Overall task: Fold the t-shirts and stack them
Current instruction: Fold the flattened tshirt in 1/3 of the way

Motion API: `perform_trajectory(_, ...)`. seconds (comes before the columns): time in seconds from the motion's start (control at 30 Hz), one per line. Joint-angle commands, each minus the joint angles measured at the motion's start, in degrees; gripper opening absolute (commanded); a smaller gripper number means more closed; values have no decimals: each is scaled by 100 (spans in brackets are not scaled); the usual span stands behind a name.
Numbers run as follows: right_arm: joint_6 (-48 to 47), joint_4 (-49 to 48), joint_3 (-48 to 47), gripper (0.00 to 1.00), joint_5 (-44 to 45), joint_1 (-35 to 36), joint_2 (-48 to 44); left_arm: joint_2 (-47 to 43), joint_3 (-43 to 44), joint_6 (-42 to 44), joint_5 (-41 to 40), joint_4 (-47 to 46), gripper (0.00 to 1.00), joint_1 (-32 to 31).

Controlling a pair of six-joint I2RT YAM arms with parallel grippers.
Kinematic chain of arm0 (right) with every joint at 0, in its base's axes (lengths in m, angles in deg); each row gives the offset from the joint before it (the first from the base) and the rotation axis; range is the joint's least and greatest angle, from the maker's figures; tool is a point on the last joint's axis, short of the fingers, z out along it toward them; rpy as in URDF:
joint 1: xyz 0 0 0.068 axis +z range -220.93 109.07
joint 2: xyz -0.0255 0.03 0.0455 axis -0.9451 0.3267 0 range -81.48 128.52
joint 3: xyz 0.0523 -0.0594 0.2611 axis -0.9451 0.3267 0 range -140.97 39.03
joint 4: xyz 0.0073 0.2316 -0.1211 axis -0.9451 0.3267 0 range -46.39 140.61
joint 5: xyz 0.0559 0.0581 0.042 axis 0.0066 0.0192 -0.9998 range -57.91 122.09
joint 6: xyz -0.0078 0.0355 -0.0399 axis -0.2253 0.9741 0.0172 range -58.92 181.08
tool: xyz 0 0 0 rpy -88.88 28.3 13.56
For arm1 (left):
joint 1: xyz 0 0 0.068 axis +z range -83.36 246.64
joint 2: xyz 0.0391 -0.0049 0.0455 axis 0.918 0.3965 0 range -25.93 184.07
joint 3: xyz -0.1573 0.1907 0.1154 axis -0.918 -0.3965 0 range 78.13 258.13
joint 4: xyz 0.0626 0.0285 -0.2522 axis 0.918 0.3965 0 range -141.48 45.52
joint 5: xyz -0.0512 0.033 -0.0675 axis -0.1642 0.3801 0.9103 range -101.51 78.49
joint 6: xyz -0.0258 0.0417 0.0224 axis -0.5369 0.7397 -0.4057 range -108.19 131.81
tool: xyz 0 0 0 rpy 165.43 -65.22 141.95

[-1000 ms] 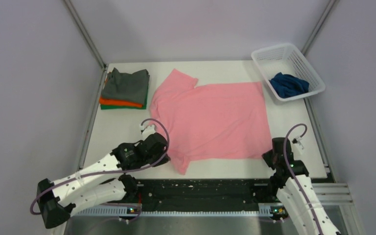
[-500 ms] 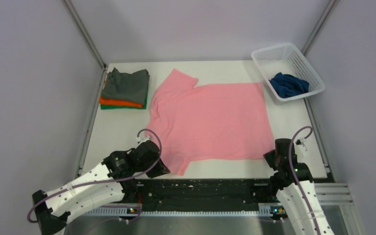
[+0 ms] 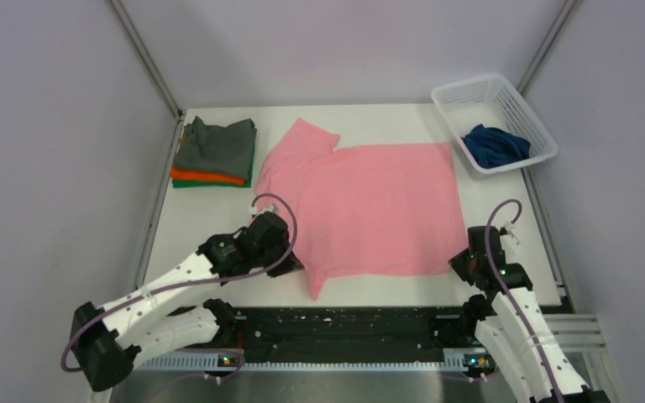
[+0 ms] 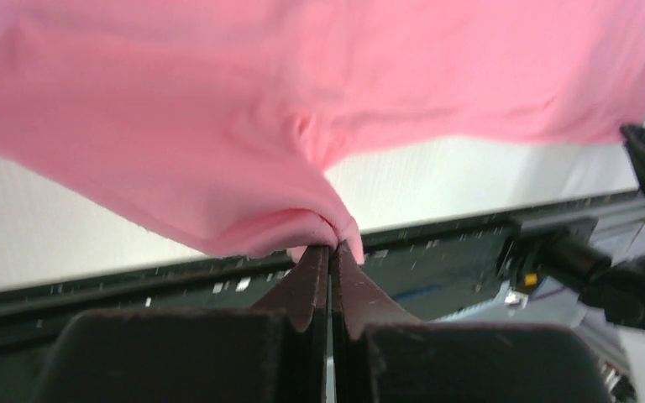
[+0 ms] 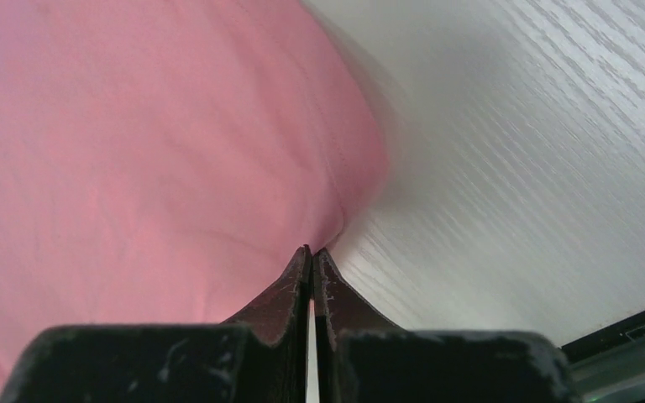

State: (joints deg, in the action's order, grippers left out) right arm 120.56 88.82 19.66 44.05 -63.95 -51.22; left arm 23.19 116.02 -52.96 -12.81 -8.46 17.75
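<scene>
The pink t-shirt (image 3: pixel 369 206) lies spread flat on the white table, collar to the left. My left gripper (image 3: pixel 290 259) is shut on its near-left edge by the sleeve; the left wrist view shows pink cloth (image 4: pixel 285 143) pinched at the tips and lifted off the table. My right gripper (image 3: pixel 460 267) is shut on the shirt's near-right hem corner (image 5: pixel 336 210). A folded stack sits at the back left: dark grey t-shirt (image 3: pixel 216 144) on top, orange (image 3: pixel 206 176) under it, green (image 3: pixel 210 184) at the bottom. The navy blue t-shirt (image 3: pixel 494 144) lies crumpled in the basket.
The white lattice basket (image 3: pixel 479 94) stands at the back right corner. A black rail (image 3: pixel 344 323) runs along the table's near edge between the arm bases. Metal frame posts rise at the back corners.
My left gripper pulled the near-left edge toward the near edge, then moved back up and right with it. My right gripper dipped slightly and returned, still holding the hem corner.
</scene>
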Motion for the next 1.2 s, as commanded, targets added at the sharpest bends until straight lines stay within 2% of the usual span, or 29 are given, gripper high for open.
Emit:
perform_trajectory(0.0, -696, -984, -608, 0, -137, -22, 807, 1064, 829, 1202, 87, -1068, 0, 750)
perform_trajectory(0.07, -858, -1247, -817, 0, -136, -24, 1185, 1466, 1139, 1474, 275, -1417, 0, 1004)
perform_trajectory(0.23, -1119, -1880, -1283, 0, -157, -22, 2143, 2336, 1870, 1782, -28, -1566, 0, 1595)
perform_trajectory(0.43, -1371, -2268, -1837, 0, 92, -62, 3081, 2866, 2484, 1905, -215, -1667, 0, 2370)
perform_trajectory(0.73, -1578, -2774, -2308, 0, 105, -241, 3985, 3620, 3287, 2211, -537, -1354, 0, 2755)
perform_trajectory(1.0, -1653, -3182, -2413, 0, 56, -368, 4462, 4587, 3979, 2410, -412, -1201, 0, 2939)
perform_trajectory(1.13, -1741, -3477, -2566, 5, 158, -406, 4933, 5336, 4508, 2501, -366, -1212, 0, 3008)
perform_trajectory(1.17, -1764, -3536, -2641, 9, 188, -433, 5074, 5576, 4728, 2524, -367, -1156, 6, 3042)
